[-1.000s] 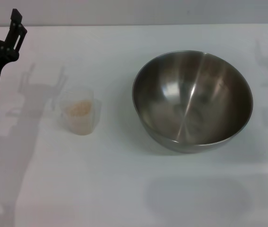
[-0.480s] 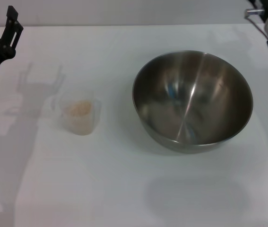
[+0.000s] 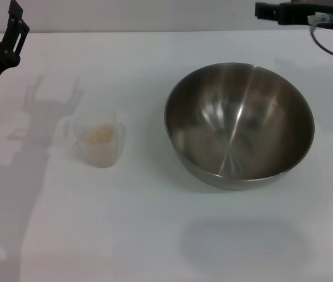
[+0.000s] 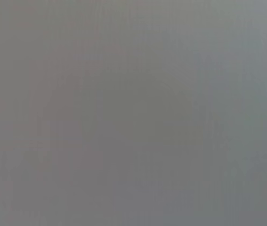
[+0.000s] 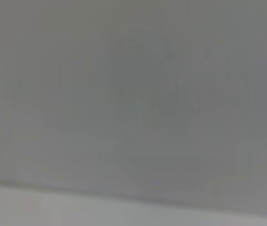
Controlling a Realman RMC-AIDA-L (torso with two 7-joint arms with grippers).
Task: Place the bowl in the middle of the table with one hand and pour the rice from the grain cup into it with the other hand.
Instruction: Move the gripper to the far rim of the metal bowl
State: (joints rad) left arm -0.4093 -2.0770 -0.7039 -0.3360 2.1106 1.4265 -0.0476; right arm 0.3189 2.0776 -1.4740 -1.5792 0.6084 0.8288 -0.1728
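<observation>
My left gripper (image 3: 14, 23) stands at the far left edge of the surface (image 3: 154, 235), arm upright, fingers pointing away from me – whether they are wide or narrow I cannot tell. My right gripper (image 3: 266, 10) reaches in from the far right corner, held level and pointing left beyond the bowl (image 3: 239, 124); its fingers I cannot tell either. The bowl sits right of centre. The grain cup (image 3: 98, 143) stands well apart on its left, holding the rice (image 3: 97, 134). My left wrist view shows only blank grey, the right one grey with a paler strip along the bottom.
</observation>
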